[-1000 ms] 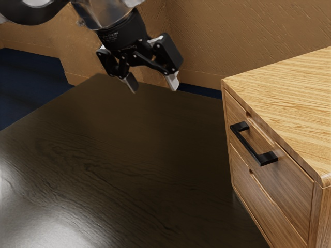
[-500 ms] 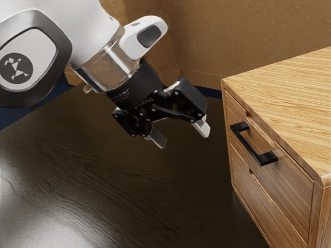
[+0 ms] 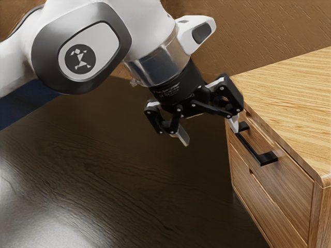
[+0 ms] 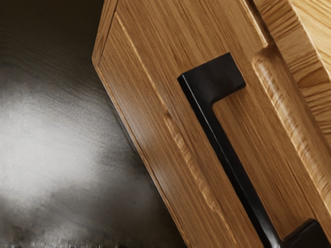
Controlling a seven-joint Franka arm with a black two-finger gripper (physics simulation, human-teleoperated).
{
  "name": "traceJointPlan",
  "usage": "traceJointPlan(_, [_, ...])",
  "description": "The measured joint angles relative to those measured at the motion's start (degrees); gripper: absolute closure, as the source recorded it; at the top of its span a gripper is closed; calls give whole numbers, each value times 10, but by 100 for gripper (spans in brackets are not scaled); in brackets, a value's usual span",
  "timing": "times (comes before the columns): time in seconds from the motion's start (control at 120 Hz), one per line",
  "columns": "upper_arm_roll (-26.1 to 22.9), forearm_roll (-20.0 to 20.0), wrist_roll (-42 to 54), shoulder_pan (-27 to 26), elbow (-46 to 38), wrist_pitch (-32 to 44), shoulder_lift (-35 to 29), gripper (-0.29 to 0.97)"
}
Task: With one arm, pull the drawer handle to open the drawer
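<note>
A wooden cabinet [image 3: 289, 98] stands at the exterior view's right, its upper drawer [image 3: 269, 165] shut and flush with the front. A black bar handle [image 3: 253, 145] runs along that drawer. My gripper [image 3: 209, 130] hangs open just to the left of the handle's far end, one fingertip [image 3: 234, 124] close against that end, the other fingertip [image 3: 182, 137] well out over the table. Nothing lies between the fingers. In the wrist view the handle [image 4: 222, 139] crosses the drawer front [image 4: 155, 93] at a slant, close ahead of my hand.
A dark wood table [image 3: 93, 175] spreads to the left of the cabinet. A lower drawer [image 3: 264, 212] sits under the upper one. A tan wall [image 3: 258, 31] closes the back.
My arm has swung down and to the exterior view's right, from high above the table to the cabinet front. The fingers have stayed open. The drawer has not moved.
</note>
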Motion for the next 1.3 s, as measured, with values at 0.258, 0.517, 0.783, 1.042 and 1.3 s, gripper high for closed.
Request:
traceJointPlan(0.258, [-7,-5,-70,-1,1,-2,10,0])
traceJointPlan(0.517, [-8,-1,-120,-2,9,25,44,0])
traceJointPlan(0.783, [-7,8,-153,2,9,39,60,0])
traceJointPlan(1.042, [-7,18,-174,7,-9,43,51,0])
traceJointPlan(1.3, [-8,18,-187,-5,-44,62,29,0])
